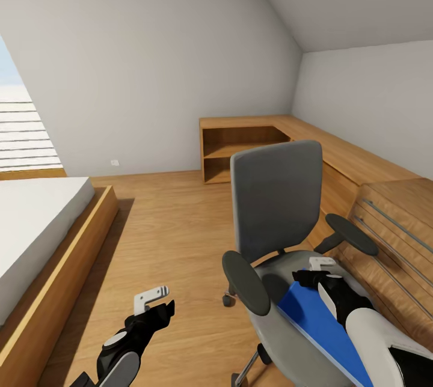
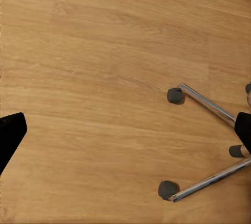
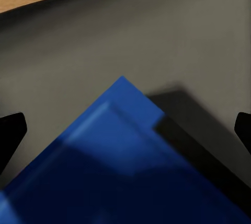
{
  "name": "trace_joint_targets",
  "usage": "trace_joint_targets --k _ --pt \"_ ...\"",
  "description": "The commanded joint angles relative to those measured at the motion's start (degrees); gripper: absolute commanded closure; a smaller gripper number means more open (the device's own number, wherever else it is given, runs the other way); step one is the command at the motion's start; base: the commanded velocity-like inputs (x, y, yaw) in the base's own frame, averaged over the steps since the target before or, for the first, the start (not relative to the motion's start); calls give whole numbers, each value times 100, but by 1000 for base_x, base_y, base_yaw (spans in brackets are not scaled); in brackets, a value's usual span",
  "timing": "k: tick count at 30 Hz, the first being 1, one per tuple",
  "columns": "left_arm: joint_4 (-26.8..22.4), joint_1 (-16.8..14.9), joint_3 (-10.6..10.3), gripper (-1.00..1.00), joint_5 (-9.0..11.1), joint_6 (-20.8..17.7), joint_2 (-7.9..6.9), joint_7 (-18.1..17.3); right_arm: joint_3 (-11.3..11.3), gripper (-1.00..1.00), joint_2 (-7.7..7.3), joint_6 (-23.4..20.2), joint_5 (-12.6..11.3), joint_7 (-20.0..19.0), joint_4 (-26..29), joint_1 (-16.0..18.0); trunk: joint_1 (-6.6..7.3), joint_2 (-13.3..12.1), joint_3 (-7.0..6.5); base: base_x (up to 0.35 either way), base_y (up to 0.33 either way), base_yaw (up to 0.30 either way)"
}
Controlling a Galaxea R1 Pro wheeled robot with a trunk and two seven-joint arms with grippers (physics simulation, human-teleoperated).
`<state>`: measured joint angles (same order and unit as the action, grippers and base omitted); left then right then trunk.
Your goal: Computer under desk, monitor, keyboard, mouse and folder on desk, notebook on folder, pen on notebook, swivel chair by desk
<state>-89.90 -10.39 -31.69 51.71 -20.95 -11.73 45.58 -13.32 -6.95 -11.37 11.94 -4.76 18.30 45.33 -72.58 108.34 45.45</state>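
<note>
Folder (image 1: 322, 327): bright blue, flat on the grey seat of the swivel chair (image 1: 278, 204), at the near right of the scene. Long axis runs from the seat's middle toward the near right corner, one corner pointing toward the chair back. Lies directly under the right hand (image 1: 319, 271), which hangs just above that far corner; in the right wrist view the blue corner (image 3: 125, 151) sits between the two dark fingertips (image 3: 10, 132), with a darker strip beside it that reads as shadow or possibly the notebook — cannot tell which. Right fingers stand well apart, gripping nothing, and contact with folder or seat is not evident. Clearly the nearer arm for the pickup; next move probably calls for a short descent and a pinch on the folder's edge, hard with so flat a thing on soft upholstery.

Left hand (image 1: 157, 303) hovers over bare wood floor (image 1: 168, 225) to the left of the chair, well apart from the folder. Fingers spread, empty; its wrist view looks down on chrome legs and casters (image 2: 175, 95). Bed (image 1: 42, 225) at the left, low wood shelf unit (image 1: 240, 149) far, wood dresser (image 1: 397, 237) at the right.
</note>
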Motion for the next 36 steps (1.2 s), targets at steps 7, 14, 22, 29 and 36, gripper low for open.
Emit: trace_joint_targets --k 7,14,22,29,36 --pt "1 -7 -12 -100 19 -14 -14 46 -33 -100 9 -69 69 -36 -6 2 1 3 5 0 0 0" --pt "0 -7 -12 -100 15 -15 -14 45 -28 -100 10 -83 71 -34 -10 2 1 3 5 -58 0 0" --pt "0 -7 -12 -100 15 -15 -14 47 -25 -100 10 -84 71 -34 -11 2 1 3 5 -74 0 0" --pt "1 -6 -12 -100 15 -15 -14 47 -23 -100 10 -84 71 -34 -11 2 1 3 5 -4 0 0" --pt "0 -6 -12 -100 24 -15 -14 47 -33 -100 10 -68 75 -34 13 2 1 3 5 0 0 0"
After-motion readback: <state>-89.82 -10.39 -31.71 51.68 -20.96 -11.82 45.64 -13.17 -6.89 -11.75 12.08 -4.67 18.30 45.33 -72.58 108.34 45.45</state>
